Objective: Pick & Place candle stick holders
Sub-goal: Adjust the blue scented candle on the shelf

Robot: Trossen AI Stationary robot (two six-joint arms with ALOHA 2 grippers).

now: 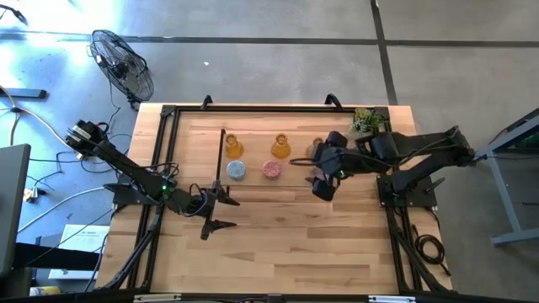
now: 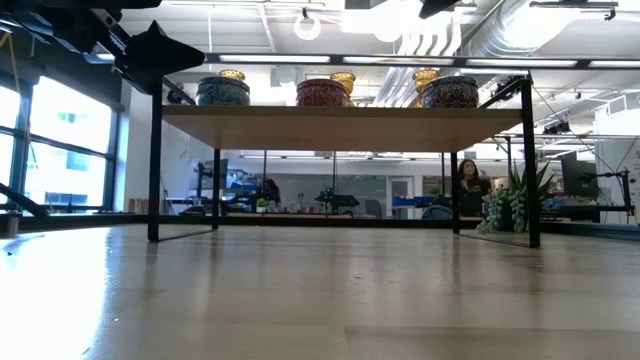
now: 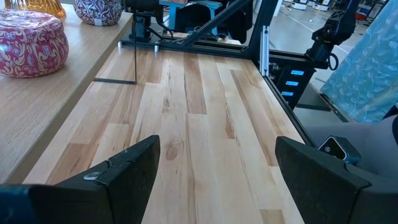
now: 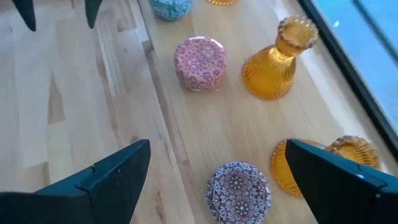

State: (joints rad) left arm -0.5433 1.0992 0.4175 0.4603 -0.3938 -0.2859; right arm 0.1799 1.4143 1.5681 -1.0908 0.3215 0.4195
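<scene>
Six candle stick holders stand on their bases on a raised wooden shelf [image 2: 340, 125] at the table's far middle. The front row is blue [image 1: 237, 170], pink [image 4: 200, 61] and purple [image 4: 239, 186]. Behind them stand amber glass ones [image 1: 233, 147] [image 4: 273, 62], the third [image 4: 351, 155] half hidden by a finger. My right gripper [image 4: 217, 146] hangs open above the purple holder, slanting down, touching nothing; in the high view it [image 1: 324, 178] covers that holder. My left gripper [image 1: 222, 211] stands open over bare table in front of the shelf's left end.
The shelf rests on thin black legs [image 2: 154, 175] with open room beneath it. A green plant sprig [image 1: 368, 122] stands at the table's far right corner. A black frame [image 1: 160, 160] runs along the table's edges. Bare wood lies between the shelf and the near edge.
</scene>
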